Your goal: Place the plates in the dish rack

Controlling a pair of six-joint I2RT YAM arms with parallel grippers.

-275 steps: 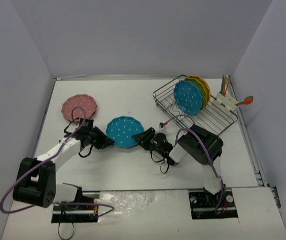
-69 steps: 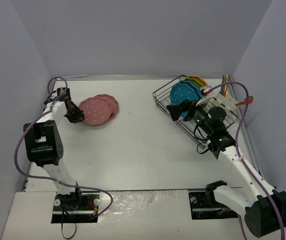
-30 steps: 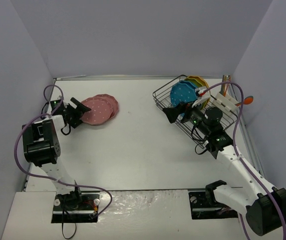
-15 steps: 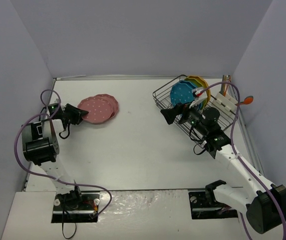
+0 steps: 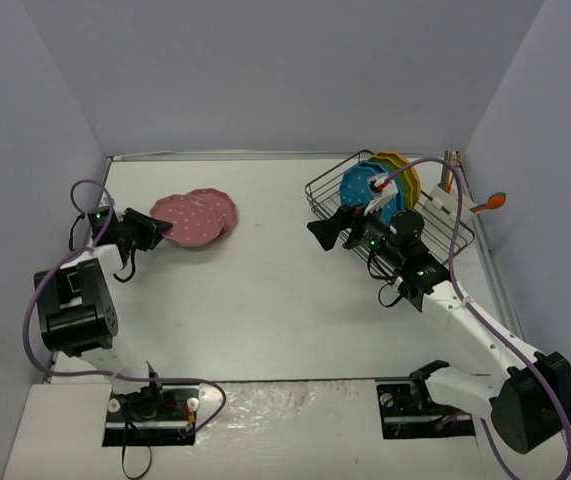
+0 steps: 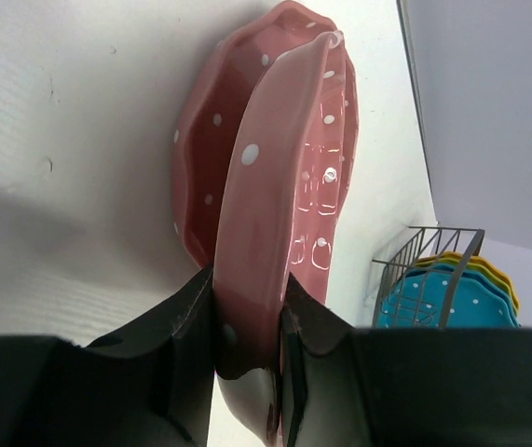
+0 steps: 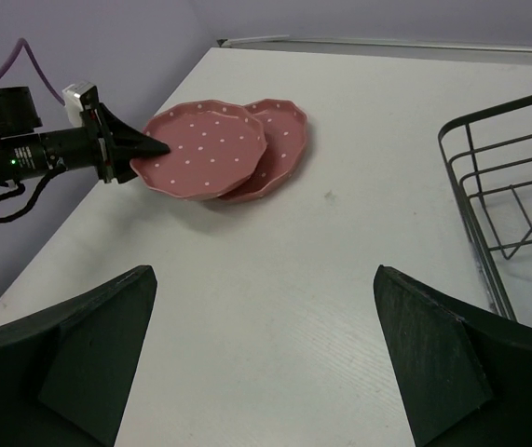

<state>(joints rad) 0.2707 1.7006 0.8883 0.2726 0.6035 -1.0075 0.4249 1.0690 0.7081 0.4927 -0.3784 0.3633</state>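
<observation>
Two pink dotted plates lie overlapped at the table's back left. My left gripper (image 5: 155, 228) is shut on the near rim of the upper pink plate (image 5: 187, 220), which leans on the lower pink plate (image 5: 219, 204). In the left wrist view the jaws (image 6: 247, 293) pinch that upper plate (image 6: 279, 177) edge-on, with the lower plate (image 6: 205, 140) beside it. The dish rack (image 5: 435, 245) stands at the back right, holding two blue plates (image 5: 365, 185) and two yellow plates (image 5: 406, 172) upright. My right gripper (image 5: 327, 228) hangs open and empty just left of the rack.
A white utensil holder (image 5: 449, 206) with an orange spoon (image 5: 493, 202) sits against the rack's far side. Grey walls close in the table on the left, back and right. A purple cable (image 5: 435, 170) arcs over the rack.
My left gripper has shut on the upper pink plate's rim and tipped its near edge up. The right gripper has drawn left, away from the rack, still open.
</observation>
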